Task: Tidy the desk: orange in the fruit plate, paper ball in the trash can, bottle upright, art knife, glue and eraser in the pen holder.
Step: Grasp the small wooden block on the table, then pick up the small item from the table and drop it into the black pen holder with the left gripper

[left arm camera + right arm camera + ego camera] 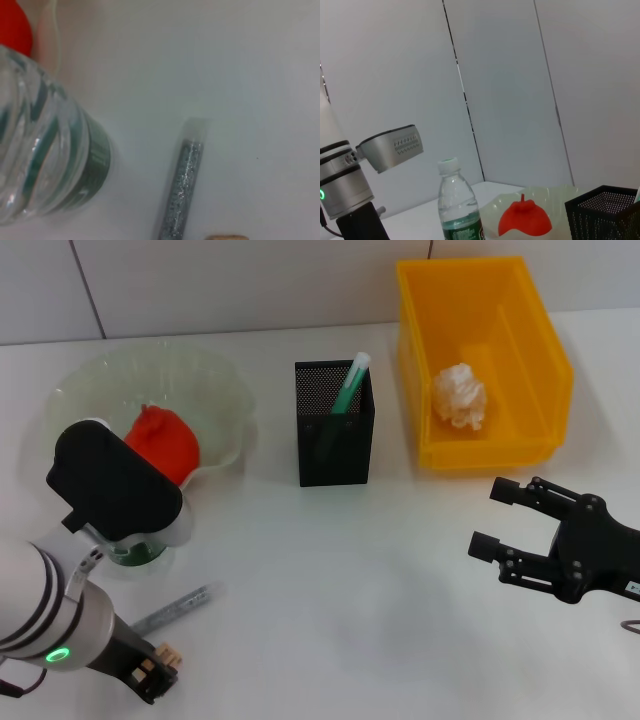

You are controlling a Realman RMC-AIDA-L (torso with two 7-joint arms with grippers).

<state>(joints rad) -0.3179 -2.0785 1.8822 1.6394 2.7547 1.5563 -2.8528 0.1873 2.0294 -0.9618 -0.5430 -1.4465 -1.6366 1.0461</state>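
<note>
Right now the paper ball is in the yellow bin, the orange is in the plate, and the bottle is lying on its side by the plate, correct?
Not quite. The bottle stands upright, as the right wrist view shows. The paper ball is in the yellow bin, and the orange is in the plate.

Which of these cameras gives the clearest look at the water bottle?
The right wrist view: the water bottle stands upright, white cap showing, beside the fruit plate. The head view mostly hides it behind the left arm. The left wrist view shows only its ribbed side, very close.
</note>
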